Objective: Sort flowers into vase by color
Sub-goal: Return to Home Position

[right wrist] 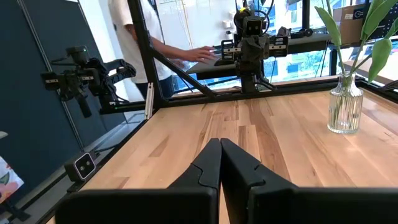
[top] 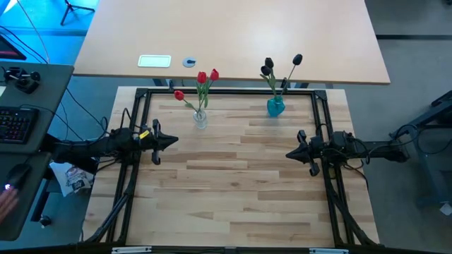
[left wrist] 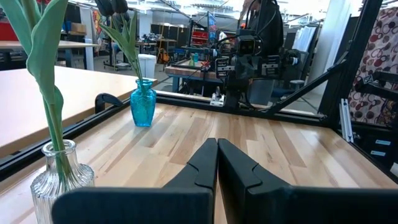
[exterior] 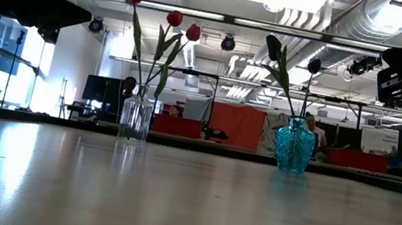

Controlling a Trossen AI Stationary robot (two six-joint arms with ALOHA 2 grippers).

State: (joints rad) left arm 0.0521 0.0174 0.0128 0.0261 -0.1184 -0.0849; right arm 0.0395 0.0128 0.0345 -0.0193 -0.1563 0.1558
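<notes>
Three red-headed flowers [top: 203, 79] stand by their stems in a clear glass vase [top: 200, 118] near the table's far edge, left of centre; the vase also shows in the low view [exterior: 135, 117]. Three black-headed flowers [top: 272, 68] stand in a teal vase [top: 275, 106], right of centre, teal vase [exterior: 294, 145]. My left gripper [top: 174, 141] hovers shut at the table's left side, touching nothing. My right gripper [top: 289, 154] hovers shut at the right side, also touching nothing. Both sets of fingers show closed together in the wrist views [left wrist: 216, 155] [right wrist: 219, 155].
A black metal frame [top: 226, 92] borders the wooden table [top: 233, 190]. The broad middle and near part of the table lies between the two arms. Behind it stands a second tabletop with a white card [top: 155, 61] and a small round disc [top: 189, 62]. A person [right wrist: 134, 37] stands beyond the left side.
</notes>
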